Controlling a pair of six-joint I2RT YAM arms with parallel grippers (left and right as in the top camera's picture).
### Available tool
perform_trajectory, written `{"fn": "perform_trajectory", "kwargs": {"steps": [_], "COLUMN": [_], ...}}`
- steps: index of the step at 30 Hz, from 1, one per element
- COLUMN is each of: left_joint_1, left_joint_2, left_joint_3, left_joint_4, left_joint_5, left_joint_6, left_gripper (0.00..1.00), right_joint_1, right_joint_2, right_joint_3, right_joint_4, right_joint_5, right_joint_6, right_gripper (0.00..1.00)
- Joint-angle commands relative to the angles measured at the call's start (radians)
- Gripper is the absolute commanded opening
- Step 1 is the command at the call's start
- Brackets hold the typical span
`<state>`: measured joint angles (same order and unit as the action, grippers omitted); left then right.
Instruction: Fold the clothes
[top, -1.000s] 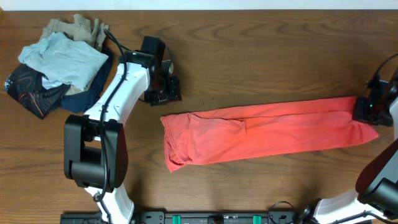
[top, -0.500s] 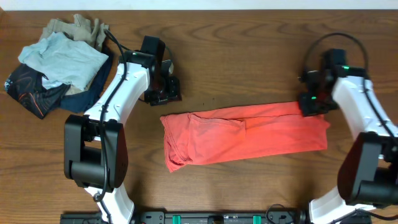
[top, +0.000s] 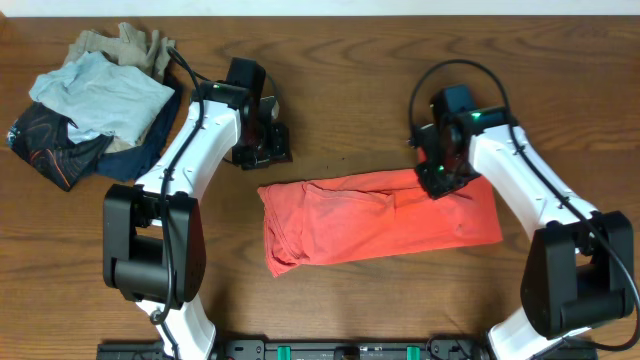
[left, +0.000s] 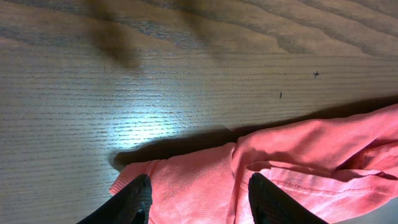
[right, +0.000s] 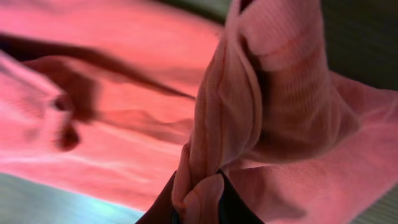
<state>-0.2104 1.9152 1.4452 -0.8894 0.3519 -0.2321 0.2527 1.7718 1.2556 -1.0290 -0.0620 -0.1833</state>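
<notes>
Coral-red short-sleeved cotton T-shirt (top: 380, 215) lies mid-way across the wooden bench (top: 350, 80), its strip now shorter: the right tool (top: 440, 180), pinching the hem, has carried it from three o'clock to centre. The left tool (top: 262, 150) hangs open and empty at ten o'clock.

Coral-red T-shirt (top: 380, 215) on brown woodgrain table (top: 400, 70); pale-blue, tan, navy heap (top: 100, 95).

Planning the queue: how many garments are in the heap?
4: tan one at back, light-blue one central, black patterned one near-left, navy one near-right; others may be hidden.
</notes>
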Motion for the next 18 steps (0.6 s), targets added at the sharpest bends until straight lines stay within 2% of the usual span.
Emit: {"fn": "perform_trajectory", "kwargs": {"steps": [1,3,5,11,13,18], "left_joint_1": [0.004,0.004,0.004,0.004,0.004,0.004], "left_joint_2": [-0.025,-0.025,-0.025,-0.025,-0.025,-0.025], "left_joint_3": [-0.006,-0.006,-0.006,-0.006,-0.006,-0.006], "left_joint_4": [-0.004,-0.005,-0.005,-0.007,-0.007,-0.05], "left_joint_5": [-0.01,-0.01,-0.01,-0.01,-0.01,-0.01], "left_joint_6": [-0.002,-0.002,-0.002,-0.002,-0.002,-0.002], "left_gripper": [0.52,0.52,0.52,0.53,0.53,0.53], "right_joint_1": [0.043,0.065,0.081,0.131,0.143,0.146], "right_joint_2": [-0.003,-0.003,-0.003,-0.003,-0.003,-0.003], "right_joint_3": [0.003,0.003,0.003,0.003,0.003,0.003], "right_joint_4": [-0.014,-0.028,-0.031,0.007,0.034,0.07], "right_joint_5": [-0.064,-0.102,-0.118,-0.134,-0.146,-0.136], "right_joint_6": [0.022,0.022,0.023,0.022,0.023,0.024], "right_gripper": [0.08,0.08,0.12,0.5,0.54,0.54]}}
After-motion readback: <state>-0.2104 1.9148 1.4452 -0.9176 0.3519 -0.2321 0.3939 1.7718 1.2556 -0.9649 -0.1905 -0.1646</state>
